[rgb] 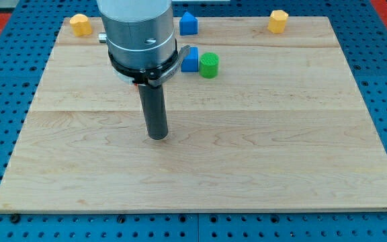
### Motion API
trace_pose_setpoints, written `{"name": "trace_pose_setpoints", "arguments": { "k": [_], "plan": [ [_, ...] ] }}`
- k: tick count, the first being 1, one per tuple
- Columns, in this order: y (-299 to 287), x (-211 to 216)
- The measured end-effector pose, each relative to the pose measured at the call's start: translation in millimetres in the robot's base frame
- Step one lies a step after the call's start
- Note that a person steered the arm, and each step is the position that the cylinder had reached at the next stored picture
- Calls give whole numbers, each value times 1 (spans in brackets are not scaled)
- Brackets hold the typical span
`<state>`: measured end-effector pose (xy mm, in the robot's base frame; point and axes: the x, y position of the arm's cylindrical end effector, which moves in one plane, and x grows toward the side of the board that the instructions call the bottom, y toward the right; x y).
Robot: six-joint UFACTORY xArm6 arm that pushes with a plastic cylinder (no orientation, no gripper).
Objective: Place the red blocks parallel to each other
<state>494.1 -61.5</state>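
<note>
No red block shows clearly. A small red sliver (138, 83) shows under the arm's grey body at the rod's top, and I cannot tell whether it is a block. My tip (158, 136) rests on the wooden board (261, 148), left of the middle, with no block touching it. The nearest blocks are a blue block (190, 60) and a green cylinder (209, 65), up and to the right of the tip. The arm's body (140, 33) hides part of the board's top left area.
A second blue block (189, 23) stands at the board's top edge. A yellow block (80, 24) sits at the top left corner and another yellow block (278, 21) at the top right. Blue pegboard surrounds the board.
</note>
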Motion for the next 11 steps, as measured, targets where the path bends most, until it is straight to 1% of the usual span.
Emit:
{"name": "trace_pose_setpoints", "arguments": {
  "k": [1,2,3,4,5,6,7,8,10,11],
  "plan": [
    [0,0],
    [0,-11],
    [-17,-52],
    [-18,-94],
    [21,-122],
    [26,-148],
    [18,-191],
    [17,-205],
    [-74,-202],
    [-91,-168]
  ]
}}
